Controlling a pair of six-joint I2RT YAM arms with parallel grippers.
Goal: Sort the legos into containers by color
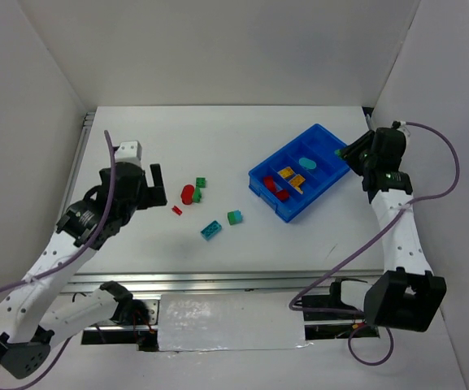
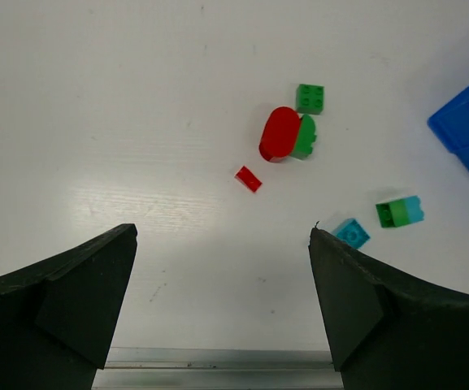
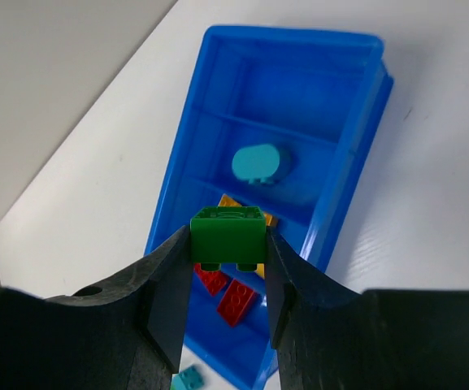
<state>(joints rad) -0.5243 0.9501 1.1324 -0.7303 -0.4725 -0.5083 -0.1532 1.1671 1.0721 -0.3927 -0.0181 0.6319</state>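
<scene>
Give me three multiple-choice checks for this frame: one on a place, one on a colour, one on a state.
1. Where is the round teal piece relative to the tray?
A. outside it
B. alone in one compartment
C. stacked on another piece
2. What colour is the brick in the right gripper?
A. red
B. yellow
C. green
3. How is the left gripper?
A. open, empty
B. shut on a brick
C. shut on nothing
Answers:
1 is B: nothing else lies in its compartment.
2 is C: the pinched brick is plainly green.
3 is A: its fingers stand wide apart with nothing between them.

left pincer (image 2: 222,244) agape, right pincer (image 3: 227,258) — arm outstretched — clamped on green lego (image 3: 227,231)
</scene>
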